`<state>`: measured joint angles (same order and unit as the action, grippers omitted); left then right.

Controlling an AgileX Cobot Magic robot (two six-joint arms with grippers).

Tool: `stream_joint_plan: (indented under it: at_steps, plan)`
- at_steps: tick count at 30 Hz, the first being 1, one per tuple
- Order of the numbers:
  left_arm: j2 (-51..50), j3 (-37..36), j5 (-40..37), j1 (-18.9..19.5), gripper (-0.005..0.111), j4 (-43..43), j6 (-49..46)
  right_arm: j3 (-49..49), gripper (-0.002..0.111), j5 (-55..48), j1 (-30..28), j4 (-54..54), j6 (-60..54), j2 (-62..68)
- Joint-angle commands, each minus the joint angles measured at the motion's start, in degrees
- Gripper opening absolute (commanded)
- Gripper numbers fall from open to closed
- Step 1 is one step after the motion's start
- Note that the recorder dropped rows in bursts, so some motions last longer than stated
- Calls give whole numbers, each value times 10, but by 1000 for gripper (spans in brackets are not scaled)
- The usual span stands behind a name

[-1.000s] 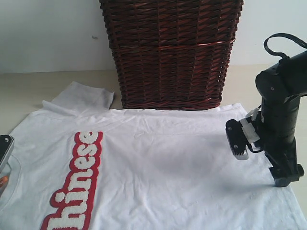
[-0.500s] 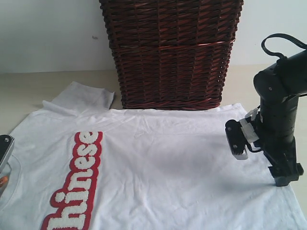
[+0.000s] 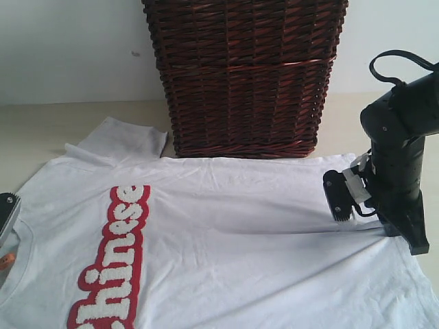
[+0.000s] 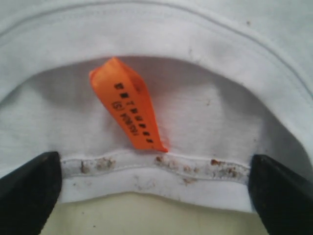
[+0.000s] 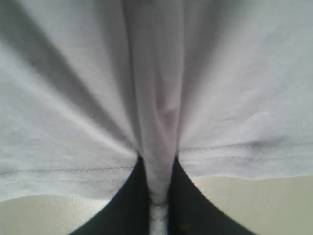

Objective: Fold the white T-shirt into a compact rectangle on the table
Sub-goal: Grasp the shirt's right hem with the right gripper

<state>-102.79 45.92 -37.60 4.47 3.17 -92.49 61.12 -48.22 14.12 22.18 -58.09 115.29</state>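
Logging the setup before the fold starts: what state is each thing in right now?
White cotton T-shirt with red lettered patch: spread out, unfolded, hem pinched into a ridge.
Right gripper: shut on the T-shirt's hem.
Left gripper: open, astride the collar.
Orange fabric neck label: curled inside the collar.
Dark brown wicker basket: upright, behind the shirt.

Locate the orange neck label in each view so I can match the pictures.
Exterior view: the orange label shows as a small sliver at the far left edge.
Left wrist view: the orange label is large and near mid-frame, hanging inside the collar.
Right wrist view: not in it; only pinched hem fabric shows.
Shared landmark: the white T-shirt, visible in all three views.
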Motion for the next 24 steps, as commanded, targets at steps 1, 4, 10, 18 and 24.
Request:
stream_joint_plan:
  at_steps: [1, 4, 10, 18, 24]
  plan:
    - [-2, -4, 7, 2, 105, 11, -3, -18, 0, 34, -1, -47, 7, 32]
    - [-2, -4, 7, 2, 105, 11, -3, -18, 0, 31, -1, -46, 9, 32]
    - [-2, -4, 7, 2, 105, 11, -3, -18, 0, 36, -1, -43, 9, 32]
    - [-2, -4, 7, 2, 105, 11, -3, -18, 0, 26, -1, -31, 8, 32]
    - [-2, -4, 7, 2, 105, 11, -3, -18, 0, 19, -1, -6, 8, 32]
